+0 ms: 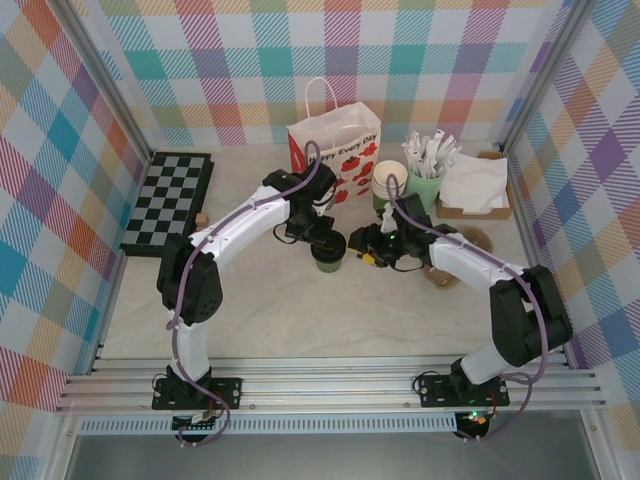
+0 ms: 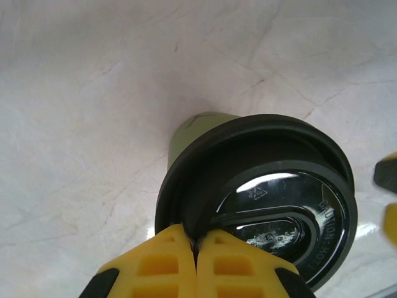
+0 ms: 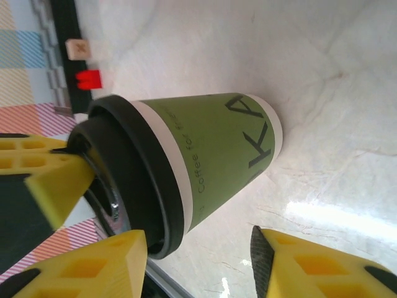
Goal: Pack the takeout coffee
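- Near mid-counter (image 1: 250,310): takeout coffee (image 1: 328,258), upright, green paper wall, black lid (image 2: 273,205) seated on top.
- Not packed yet: out in the open, outside the paper bag (image 1: 335,150).
- Paper bag at 12 o'clock of the takeout coffee, mouth up, near but apart.
- Touched at the lid rim by the left fingers (image 2: 189,261), closed tight together on the rim's edge. No grip on the lid, none on the paper wall.
- The base is resting on the counter.
- Right fingers (image 1: 370,250) at 3 o'clock of the takeout coffee, spread apart, holding nothing. Tips just beside the lid in the right wrist view, takeout coffee not between them.
- Done, judging from this: lid on.
- Left to do, by judgement: grip, lift, carry toward 12 o'clock, lower through the bag mouth, let go.
- Possible snag: if gripped by the lid alone, lid could pop off under the weight.
- Further out: lidless cups (image 1: 390,185) and cup of sticks (image 1: 425,180) at 1 to 2 o'clock, chessboard (image 1: 168,200) at 10 o'clock, none of them touched.
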Controlling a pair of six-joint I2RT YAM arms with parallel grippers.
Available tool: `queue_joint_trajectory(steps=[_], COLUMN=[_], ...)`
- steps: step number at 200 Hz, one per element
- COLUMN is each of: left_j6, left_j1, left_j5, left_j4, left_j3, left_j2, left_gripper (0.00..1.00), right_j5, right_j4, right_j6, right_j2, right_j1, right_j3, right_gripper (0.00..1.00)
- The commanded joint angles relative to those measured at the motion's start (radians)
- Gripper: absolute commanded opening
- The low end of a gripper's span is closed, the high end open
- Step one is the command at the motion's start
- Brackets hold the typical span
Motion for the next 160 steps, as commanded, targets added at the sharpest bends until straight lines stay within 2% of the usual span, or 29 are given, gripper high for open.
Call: queue_joint_trajectory(steps=[1, 40, 93, 160], left_j6=[0.176, 0.32, 0.364, 0.354], left_j1=[-0.008, -0.014, -0.034, -0.037], left_j5=[0.064, 0.166, 0.054, 0.056], left_j4=[-0.094, -0.185, -0.177, -0.115], left_j3=[0.097, 0.16, 0.13, 0.066], left_j2=[0.02, 0.068, 0.066, 0.059], left_gripper=[0.0, 0.0, 0.0, 0.0], right_j5=[-0.148, -0.237, -0.23, -0.287], right_j4=[-0.059, -0.15, -0.139, -0.101], right_j6=[-0.092, -0.195, -0.184, -0.183], right_j2=[-0.004, 0.054, 0.129, 0.169], right_j1=[-0.054, -0.069, -0.069, -0.068], right_j3=[0.047, 0.104, 0.116, 0.099], right_gripper=[0.51, 0.53, 0.5, 0.41])
